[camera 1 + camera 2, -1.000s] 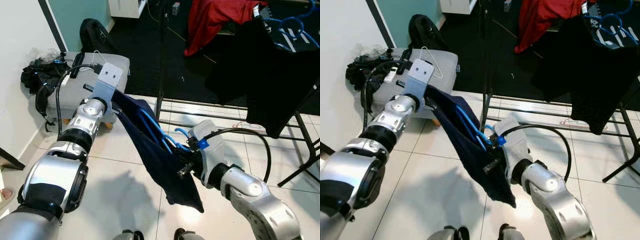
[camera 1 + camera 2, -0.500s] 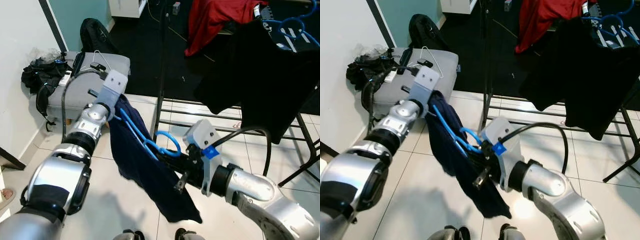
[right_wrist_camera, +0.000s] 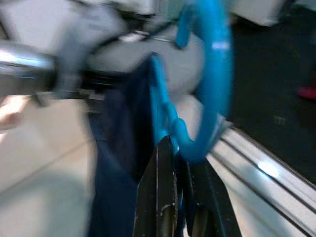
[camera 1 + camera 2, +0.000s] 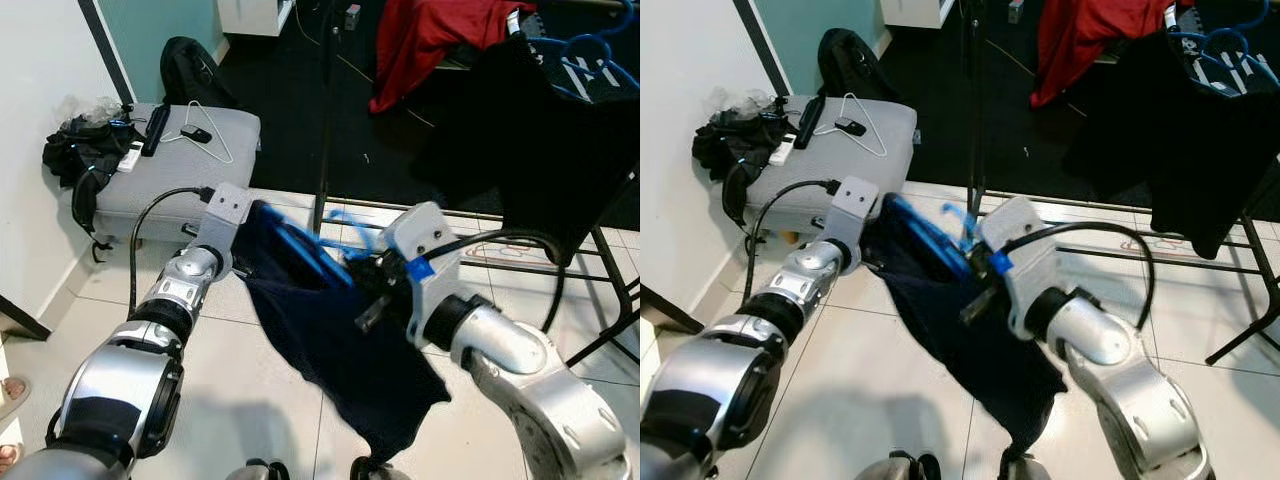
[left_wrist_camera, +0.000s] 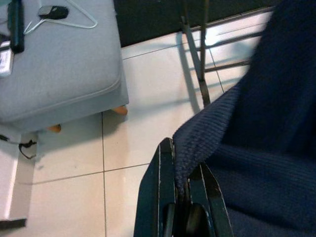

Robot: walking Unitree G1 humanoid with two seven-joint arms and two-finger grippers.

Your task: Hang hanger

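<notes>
A blue plastic hanger (image 4: pixel 300 250) carries a dark navy knit garment (image 4: pixel 350 340) that hangs between my two arms above the tiled floor. My right gripper (image 3: pixel 180 163) is shut on the hanger just below its blue hook (image 3: pixel 212 74). My left gripper (image 5: pixel 185 182) is shut on the garment's knit edge (image 5: pixel 207 143) at its left shoulder, near the left wrist (image 4: pixel 225 215). Behind them stands a black clothes rack (image 4: pixel 320 130) with its low rails (image 4: pixel 1110 250) over the tiles.
A grey ottoman (image 4: pixel 185 165) with a white wire hanger (image 4: pixel 865 125) and remotes stands to the left. Black bags (image 4: pixel 75 150) lie by the wall. Dark clothes (image 4: pixel 560 140), a red garment (image 4: pixel 430 35) and blue hangers (image 4: pixel 575 65) hang at the right.
My right gripper has lifted the hanger and garment up and toward the rack. The left arm lowered and followed with the garment edge. The cloth now spreads wider between the arms.
</notes>
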